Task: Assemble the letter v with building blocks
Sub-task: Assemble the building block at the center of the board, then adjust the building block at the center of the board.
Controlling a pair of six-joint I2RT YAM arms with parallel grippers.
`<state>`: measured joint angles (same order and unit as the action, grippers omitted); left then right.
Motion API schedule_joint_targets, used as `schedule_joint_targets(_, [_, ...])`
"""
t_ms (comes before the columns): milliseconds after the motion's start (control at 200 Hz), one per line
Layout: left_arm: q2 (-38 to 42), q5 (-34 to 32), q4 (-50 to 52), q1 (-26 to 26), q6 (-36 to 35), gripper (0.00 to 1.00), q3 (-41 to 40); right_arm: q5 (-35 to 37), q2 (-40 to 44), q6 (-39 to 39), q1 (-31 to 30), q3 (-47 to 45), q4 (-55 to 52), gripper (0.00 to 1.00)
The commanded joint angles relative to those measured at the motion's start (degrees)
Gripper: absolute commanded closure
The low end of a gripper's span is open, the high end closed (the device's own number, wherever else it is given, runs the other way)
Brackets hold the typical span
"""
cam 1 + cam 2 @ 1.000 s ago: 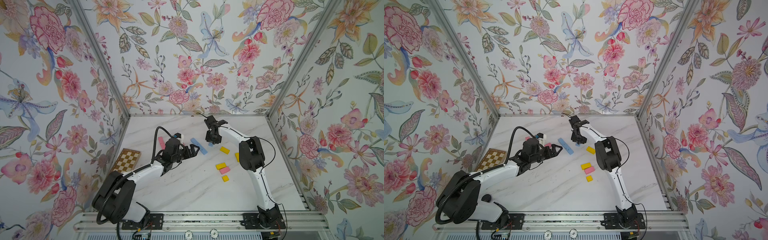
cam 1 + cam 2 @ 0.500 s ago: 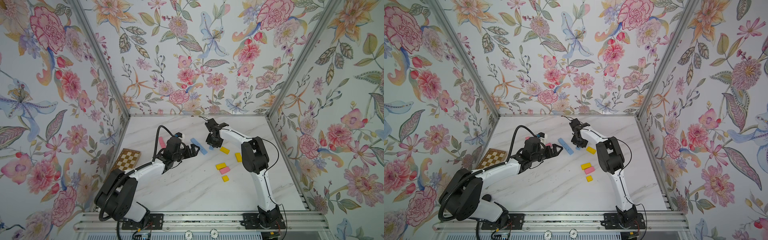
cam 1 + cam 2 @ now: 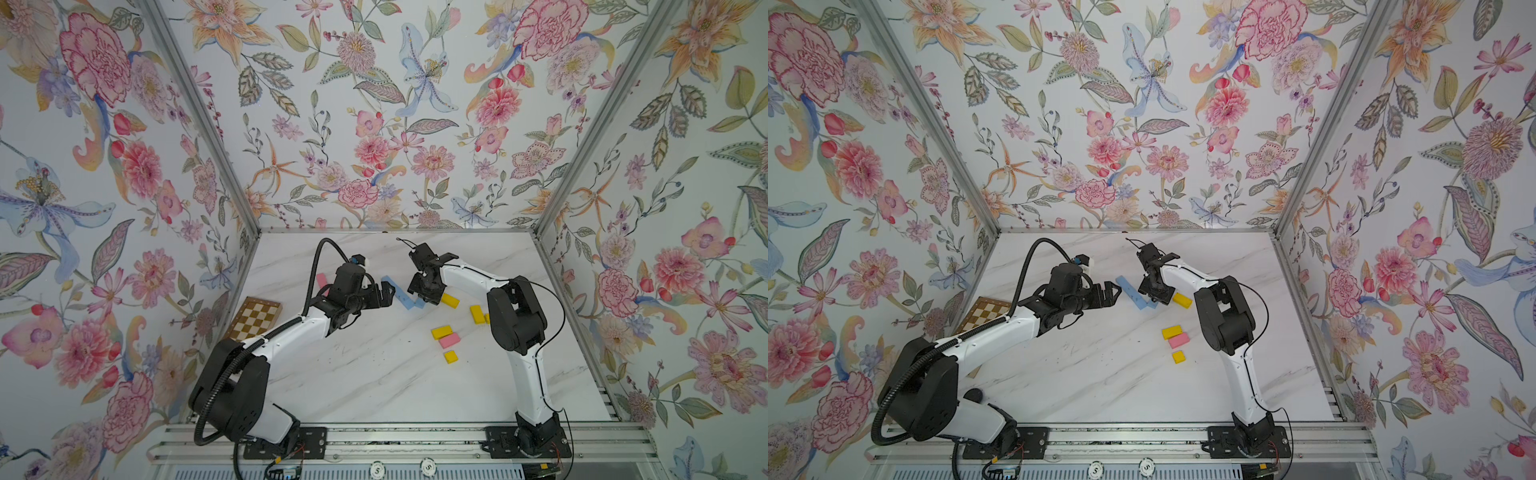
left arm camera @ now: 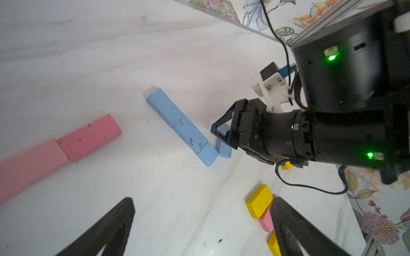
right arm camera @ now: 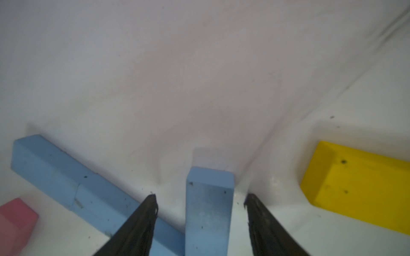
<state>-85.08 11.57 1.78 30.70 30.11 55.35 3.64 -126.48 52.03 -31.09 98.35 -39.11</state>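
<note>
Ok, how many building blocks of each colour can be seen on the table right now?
Light blue matte oblong blocks: 4
Pink matte oblong blocks: at least 4
Yellow matte blocks, oblong and square: 5
Total: at least 13 in view; more may be hidden.

A checkered board (image 3: 255,318) lies flat on the white marble table (image 3: 374,382), at its left edge, close to the wall. Floral wallpaper (image 3: 374,124) covers the three walls, which meet at slanting metal posts (image 3: 199,112). A metal rail (image 3: 415,442) runs along the table's front edge, with two round chips (image 3: 377,470) just below it.
</note>
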Motion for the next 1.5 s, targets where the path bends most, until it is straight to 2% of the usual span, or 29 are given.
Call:
schedule_joint_targets(0, [-0.7,-5.2,6.5,-0.2,-6.9,0.01,5.7,-0.1,3.3,-6.8,2.5,0.6,-0.9,0.11])
schedule_joint_targets(45, [-1.8,-7.3,8.5,0.1,-8.8,0.01,8.1,-1.1,5.1,-8.8,3.4,0.3,-0.3,0.01])
schedule_joint_targets(140, [-4.1,-13.6,11.6,2.2,-14.4,0.01,13.3,-3.7,10.5,-13.2,6.0,-2.2,1.5,0.01])
schedule_joint_targets(275, [-13.1,-20.2,15.3,6.7,-23.2,0.01,22.5,-5.0,18.6,-17.1,11.2,-7.3,1.7,0.01])
schedule_joint_targets(380, [-22.5,-15.0,24.5,8.0,-25.7,0.03,33.9,-6.1,25.1,-17.4,16.1,-12.9,2.8,0.01])
schedule_joint_targets(455, [-28.4,-10.6,27.6,8.9,-26.9,0.06,39.9,-7.7,29.5,-17.0,19.8,-17.4,4.5,0.01])
schedule_joint_targets(546, [-35.2,-8.6,31.6,10.6,-28.4,0.07,47.3,-9.2,34.0,-16.9,23.1,-22.0,6.2,0.01])
schedule_joint_targets(776, [-50.4,-6.0,43.2,12.7,-31.4,0.15,64.5,-9.0,39.6,-18.1,25.1,-29.1,7.9,0.01])
schedule_joint_targets(911, [-53.7,-3.1,45.0,13.0,-31.6,0.17,67.7,-9.5,39.4,-18.0,25.1,-31.7,9.4,0.01])
schedule_joint_targets(1081, [-56.4,-3.0,45.5,13.0,-32.0,0.21,69.1,-10.8,39.1,-17.1,24.9,-32.9,11.0,0.01])
schedule_joint_targets(1301, [-59.7,-4.0,45.2,13.2,-33.1,0.32,71.2,-10.6,40.0,-16.8,24.9,-33.1,11.3,0.01])
schedule_joint_targets(1496, [-62.8,-6.1,46.9,13.1,-35.5,0.46,75.3,-10.1,41.3,-16.5,24.9,-34.2,11.4,0.01])
